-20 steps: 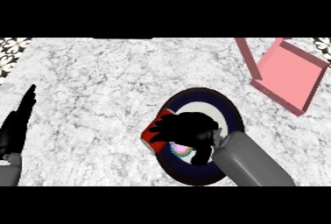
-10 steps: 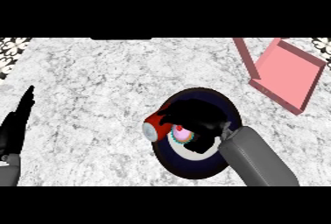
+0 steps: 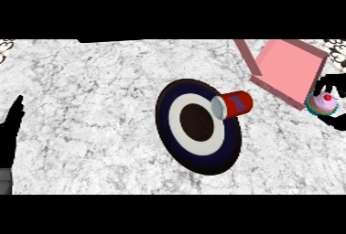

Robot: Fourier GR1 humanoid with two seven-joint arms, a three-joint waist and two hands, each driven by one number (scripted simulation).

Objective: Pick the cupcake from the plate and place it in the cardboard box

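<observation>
The plate (image 3: 197, 157) lies mid-table (image 3: 101, 82), with a can (image 3: 232, 104) on its side touching the plate's right rim. The cardboard box (image 3: 287, 68) sits behind and right. The right hand (image 3: 332, 87) holds the cupcake (image 3: 321, 104) just right of the box; the left hand (image 3: 11, 123) rests at the left edge.

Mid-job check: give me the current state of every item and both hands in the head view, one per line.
cupcake: off the plate, held at the view's right edge.
right hand: curled round the cupcake, beside the box.
cardboard box: pink, open, nothing in it.
plate: clear of the cupcake, flat on the counter.
red can: lying on its side over the plate's rim.
left hand: open, resting at left edge.
</observation>
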